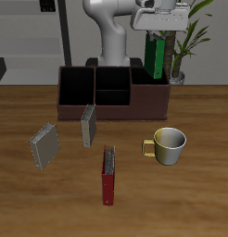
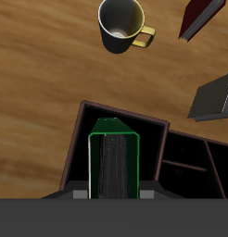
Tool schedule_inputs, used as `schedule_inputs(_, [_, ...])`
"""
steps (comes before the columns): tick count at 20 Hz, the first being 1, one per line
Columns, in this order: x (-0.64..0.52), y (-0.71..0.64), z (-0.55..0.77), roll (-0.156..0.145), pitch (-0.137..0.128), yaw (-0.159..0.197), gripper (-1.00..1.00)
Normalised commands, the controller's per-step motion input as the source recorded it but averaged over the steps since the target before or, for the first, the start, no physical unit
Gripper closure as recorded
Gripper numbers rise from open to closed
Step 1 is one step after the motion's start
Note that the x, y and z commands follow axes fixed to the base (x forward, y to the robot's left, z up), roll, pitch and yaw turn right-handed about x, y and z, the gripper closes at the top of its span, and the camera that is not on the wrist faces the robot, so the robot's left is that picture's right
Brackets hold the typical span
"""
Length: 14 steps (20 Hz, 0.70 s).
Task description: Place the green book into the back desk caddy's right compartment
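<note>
Spanning the scene, wooden table point(image 1: 204, 199) backed by plant point(image 1: 192, 42).

Upright green book point(image 1: 157, 56) above right compartment point(image 1: 149, 95)

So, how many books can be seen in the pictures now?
4. The green book is held in the hand above the back desk caddy. Two grey books and a red book stand on the table before it.
</note>
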Motion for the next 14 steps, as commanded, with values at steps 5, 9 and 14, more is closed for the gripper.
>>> schedule_inputs(5, [0.05,-0.01,-0.20,0.003,0.033,0.004,1.00])
schedule_inputs(9, [0.08,-0.03,-0.24,0.002,0.046,0.006,1.00])
schedule_inputs(14, [0.08,-0.02,-0.19,-0.001,0.037,0.005,1.00])
